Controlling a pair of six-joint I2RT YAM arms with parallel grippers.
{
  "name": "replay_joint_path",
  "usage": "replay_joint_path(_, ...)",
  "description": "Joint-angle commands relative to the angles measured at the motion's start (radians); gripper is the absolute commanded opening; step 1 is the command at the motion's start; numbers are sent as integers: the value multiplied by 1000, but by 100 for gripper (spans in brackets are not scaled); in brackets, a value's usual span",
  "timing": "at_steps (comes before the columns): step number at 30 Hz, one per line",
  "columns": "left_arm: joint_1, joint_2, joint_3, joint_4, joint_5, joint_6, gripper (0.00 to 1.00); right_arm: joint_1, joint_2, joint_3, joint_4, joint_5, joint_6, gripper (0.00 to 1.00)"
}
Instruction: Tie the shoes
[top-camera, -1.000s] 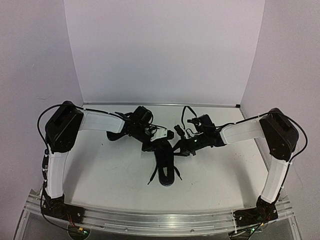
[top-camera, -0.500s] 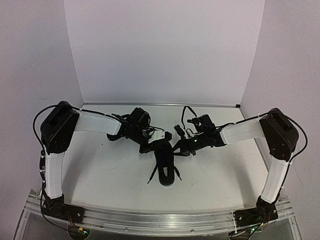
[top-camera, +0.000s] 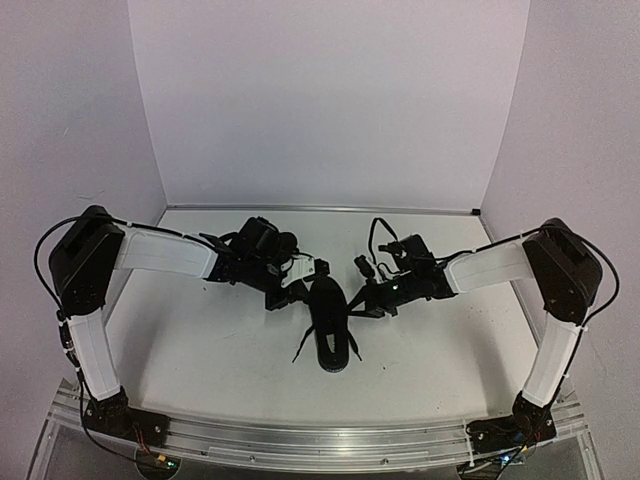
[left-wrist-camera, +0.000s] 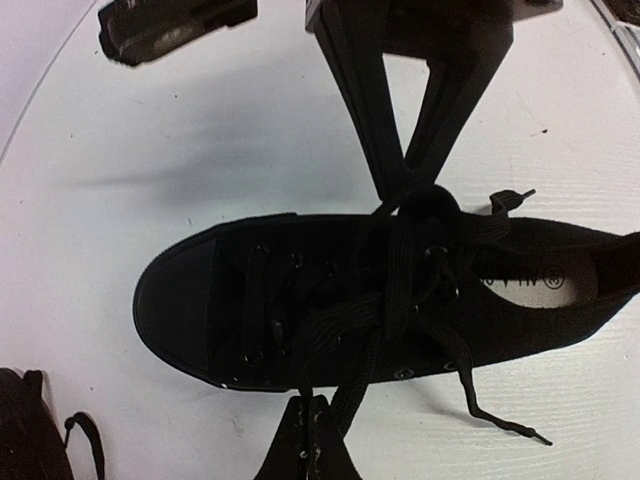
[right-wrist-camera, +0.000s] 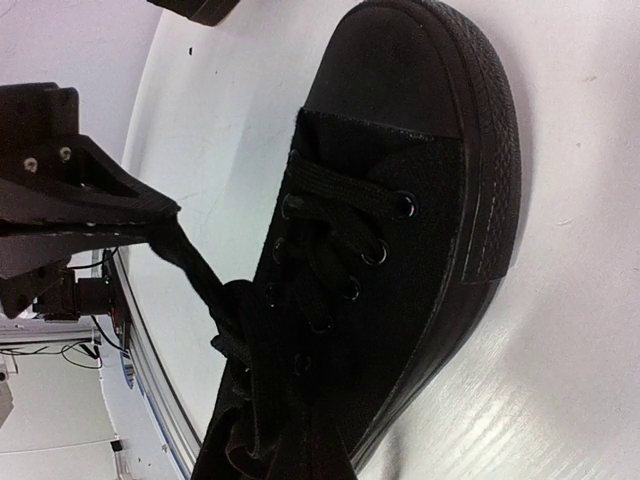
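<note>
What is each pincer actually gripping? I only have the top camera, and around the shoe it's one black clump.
Observer: The right wrist view shows the left pincer shut on a lace, stretched taut off the shoe.
Operator: And the right one?
Observer: In the left wrist view, the right pincer is pinched shut on a second strand at the shoe's opposite edge.
Operator: Any bow yet?
Observer: Yes; in the left wrist view a loop runs out to each side of the knot over the shoe's middle.
</note>
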Motion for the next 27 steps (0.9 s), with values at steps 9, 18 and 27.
replay_joint_path(9,-1,-82,-98,94,-72,-71,0,-34,-115,-89,16,60,1,0)
replay_joint_path(18,-2,-93,-130,120,-106,-94,0,-57,-153,-147,7,77,-10,0)
replay_joint_path(27,-21,-70,-113,119,-85,-70,0,-56,-36,-2,7,8,8,18)
